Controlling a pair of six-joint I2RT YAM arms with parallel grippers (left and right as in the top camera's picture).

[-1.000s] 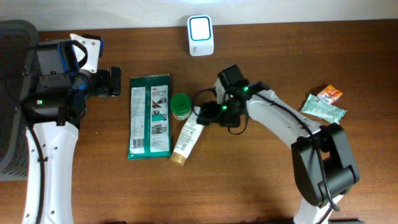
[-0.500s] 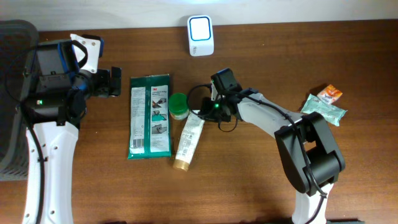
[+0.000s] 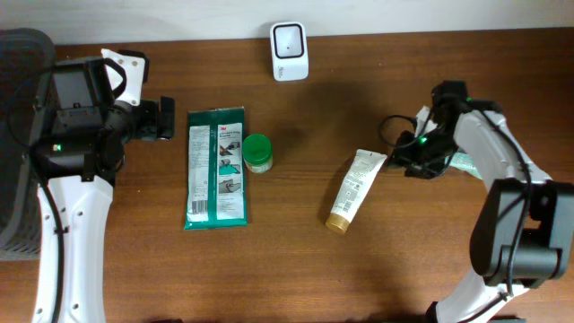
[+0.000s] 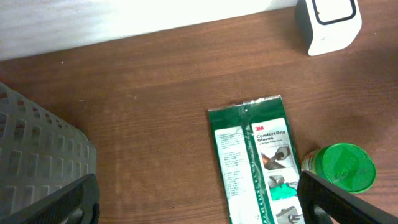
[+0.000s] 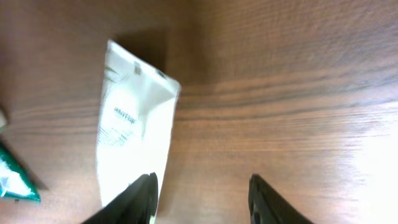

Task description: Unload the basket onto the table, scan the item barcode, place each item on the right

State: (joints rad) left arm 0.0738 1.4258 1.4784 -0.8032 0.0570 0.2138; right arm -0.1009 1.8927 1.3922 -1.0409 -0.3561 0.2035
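Note:
A white tube (image 3: 356,188) with a gold cap lies flat right of the table's middle, its crimped end toward my right gripper (image 3: 396,163). In the right wrist view the tube (image 5: 132,127) lies at the left and the right gripper (image 5: 202,200) is open, with bare wood between its jaws and its left finger (image 5: 140,198) over the tube's edge. The white scanner (image 3: 290,39) stands at the back edge with a dark window. My left gripper (image 3: 167,118) is open at the far left, holding nothing; in its wrist view the green glove packet and the green lid lie at the right.
A green glove packet (image 3: 216,167) and a green round lid (image 3: 259,153) lie left of centre. A teal pouch (image 3: 470,158) and a small orange packet (image 3: 476,135) lie by the right arm. A grey basket (image 4: 37,155) stands at the left edge.
The tube has moved from beside the green lid to right of centre, carried by the right arm as it swung right. The right gripper has opened off it. The scanner's window went dark.

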